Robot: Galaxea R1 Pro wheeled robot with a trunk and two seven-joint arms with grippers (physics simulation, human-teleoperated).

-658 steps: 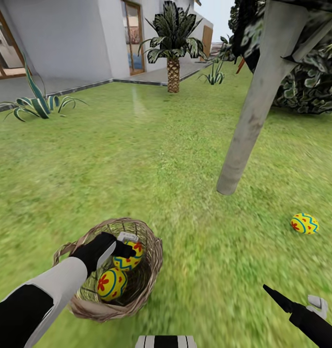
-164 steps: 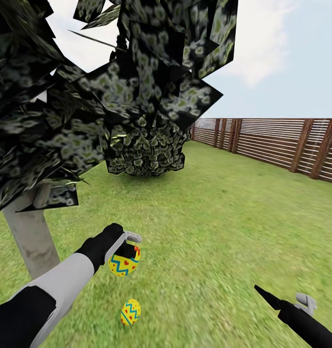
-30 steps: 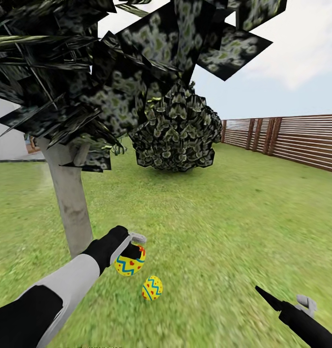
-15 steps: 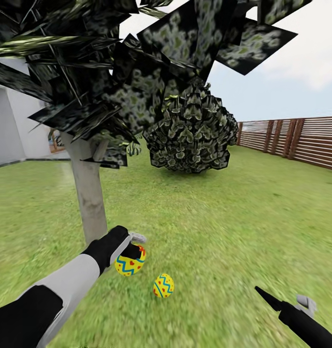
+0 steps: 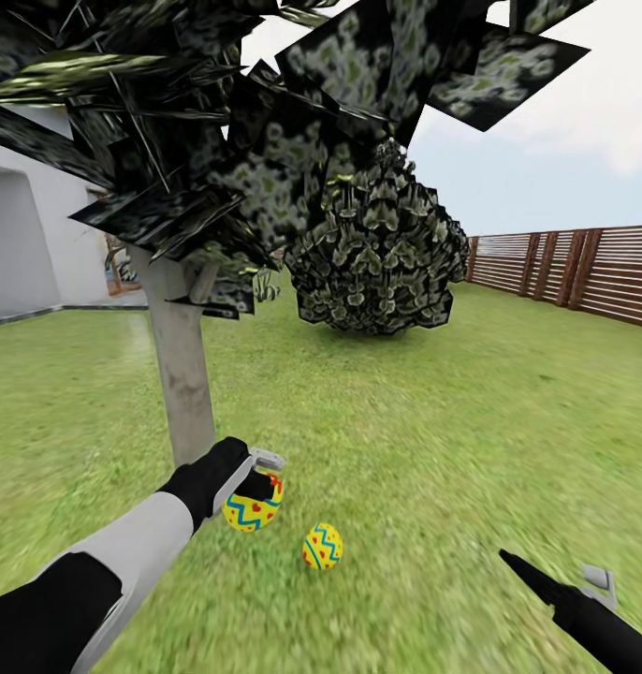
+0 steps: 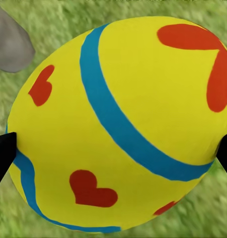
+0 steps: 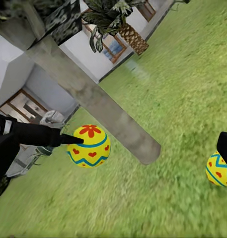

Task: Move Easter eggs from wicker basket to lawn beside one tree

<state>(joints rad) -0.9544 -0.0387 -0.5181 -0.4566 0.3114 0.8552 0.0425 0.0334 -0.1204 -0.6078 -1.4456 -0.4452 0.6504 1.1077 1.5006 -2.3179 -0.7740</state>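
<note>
1. Mottled lawn below, pale trunk of the tree rising just behind.
2. Left claw clamped on one egg, held above the grass near the trunk's foot.
3. Second egg already lying just beside; straight down looks the likely release.
4. Right claw: cannot tell whether open.

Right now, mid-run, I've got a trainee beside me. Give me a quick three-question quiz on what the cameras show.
1. True or false: the left gripper is shut on an Easter egg.
2. Multiple choice: the second egg is A) in a basket, B) lying on the lawn close to the held egg, C) in the right gripper.
3. Fill in: the pale grey trunk just beyond the left gripper belongs to the ____.

Key: 1 true. 2 B. 3 tree.
</note>
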